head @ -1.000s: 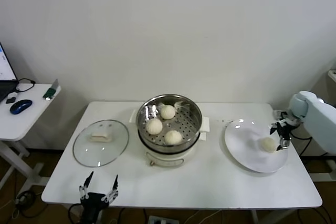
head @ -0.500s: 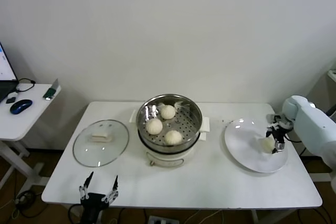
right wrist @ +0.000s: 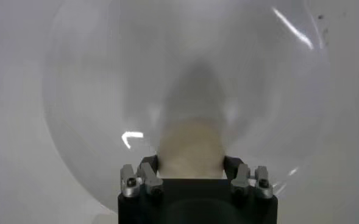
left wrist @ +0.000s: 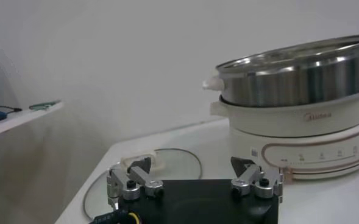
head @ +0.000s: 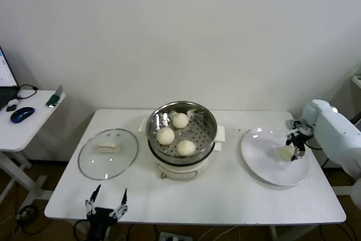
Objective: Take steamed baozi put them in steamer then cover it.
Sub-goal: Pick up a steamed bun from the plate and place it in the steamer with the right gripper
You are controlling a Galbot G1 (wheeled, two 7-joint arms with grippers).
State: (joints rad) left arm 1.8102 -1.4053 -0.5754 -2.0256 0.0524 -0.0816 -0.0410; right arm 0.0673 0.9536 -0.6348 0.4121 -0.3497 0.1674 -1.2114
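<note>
Right gripper (head: 293,149) clamps a smooth, round, off-white baozi (right wrist: 189,148), seemingly just above the plate (head: 260,162); left gripper (head: 105,202) wide.

- Head view: high, looking forward and down over the whole desk (head: 225,196).
- Left wrist view: low at desk edge, facing the steamer (left wrist: 301,79) side-on, near.
- Right wrist view: close above the plate (right wrist: 185,79), also seen from the head.
</note>
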